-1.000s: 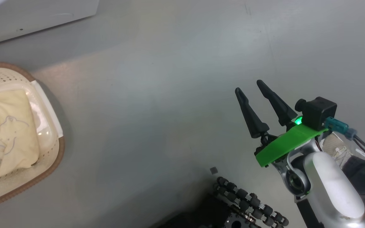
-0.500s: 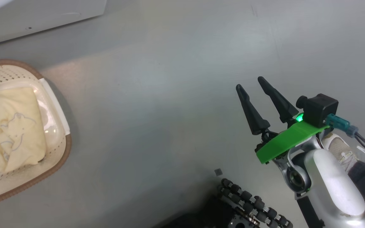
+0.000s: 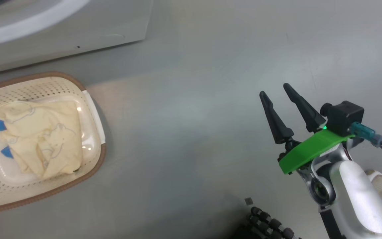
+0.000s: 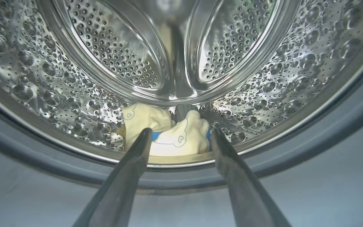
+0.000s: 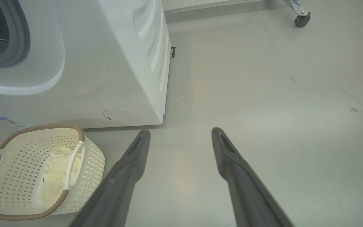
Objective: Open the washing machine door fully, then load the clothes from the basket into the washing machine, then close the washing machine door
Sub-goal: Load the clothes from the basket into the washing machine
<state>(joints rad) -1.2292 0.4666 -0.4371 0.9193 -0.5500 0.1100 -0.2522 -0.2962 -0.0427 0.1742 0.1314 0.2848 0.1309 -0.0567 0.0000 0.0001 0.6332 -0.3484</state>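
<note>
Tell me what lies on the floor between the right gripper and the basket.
Nothing. In the head view, the stretch of grey floor between the basket and the open right gripper is bare.

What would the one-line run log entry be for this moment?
stage: loading | left gripper: open, facing garment in drum | right gripper: open, empty | basket: another garment inside
</note>
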